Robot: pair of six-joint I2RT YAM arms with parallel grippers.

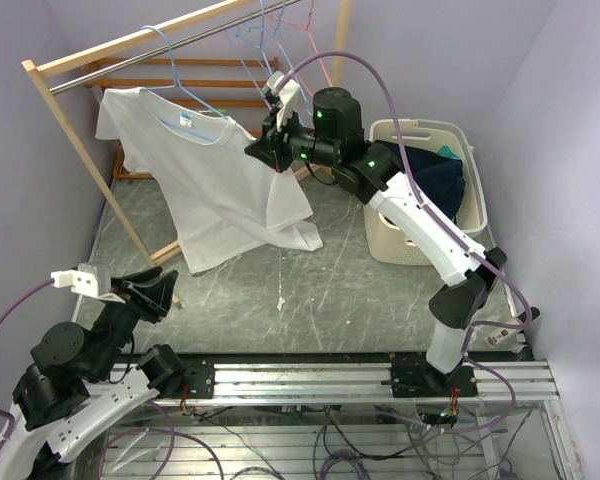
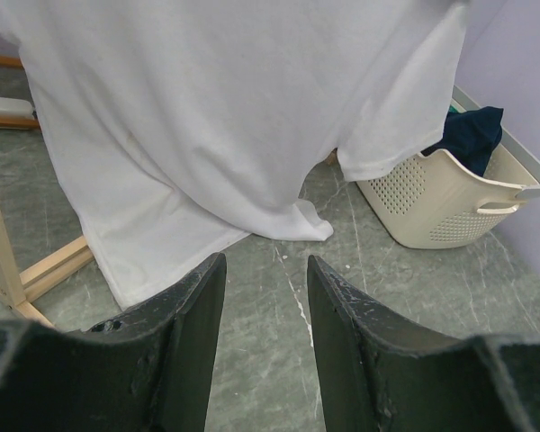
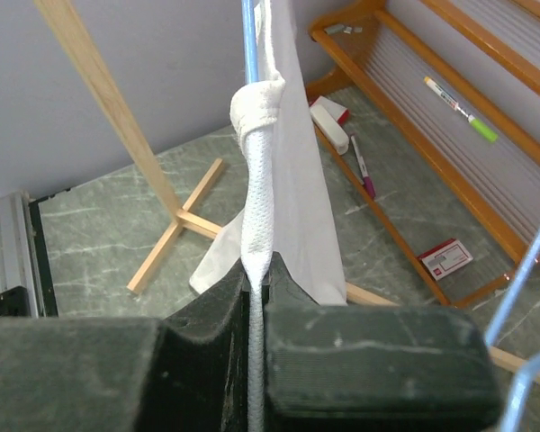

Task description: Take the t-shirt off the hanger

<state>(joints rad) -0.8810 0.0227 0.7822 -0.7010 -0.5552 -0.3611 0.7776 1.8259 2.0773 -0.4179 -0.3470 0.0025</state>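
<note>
A white t-shirt (image 1: 215, 185) hangs on a light blue hanger (image 1: 185, 95) from the metal rail of a wooden rack. My right gripper (image 1: 270, 135) is shut on the shirt's right shoulder edge, which runs up between the jaws as a bunched white seam (image 3: 256, 207) next to the blue hanger wire (image 3: 248, 36). My left gripper (image 1: 160, 292) is low at the near left, open and empty. In the left wrist view its fingers (image 2: 184, 342) frame bare floor in front of the shirt's hem (image 2: 180, 144).
A cream laundry basket (image 1: 470, 185) with dark clothes stands at the right, also in the left wrist view (image 2: 486, 193). Spare hangers (image 1: 265, 35) hang on the rail. The rack's wooden foot (image 2: 36, 270) lies at the left; pens and a card (image 3: 447, 256) lie under its shelf.
</note>
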